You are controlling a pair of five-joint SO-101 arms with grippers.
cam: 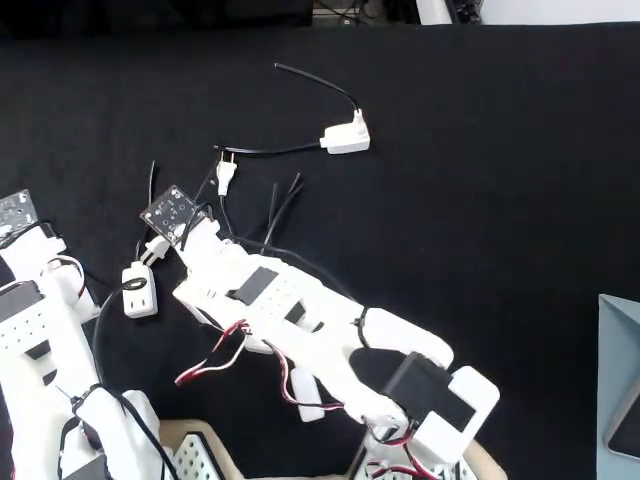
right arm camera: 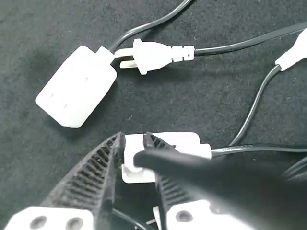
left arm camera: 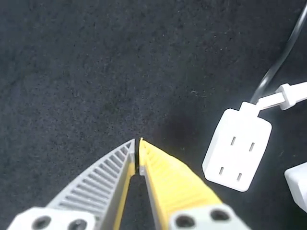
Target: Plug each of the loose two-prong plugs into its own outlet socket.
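Well, the right gripper [right arm camera: 134, 139] is nipped nearly closed on a white corded block [right arm camera: 187, 141], just beside an outlet socket [right arm camera: 76, 93] and a loose plug [right arm camera: 153, 55]. The left gripper [left arm camera: 138, 143] is pressed closed, empty.

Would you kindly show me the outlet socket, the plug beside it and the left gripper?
outlet socket [right arm camera: 76, 93]: right wrist view, broad face.
plug [right arm camera: 153, 55]: right wrist view, its white body.
left gripper [left arm camera: 138, 143]: left wrist view, between fingertips.
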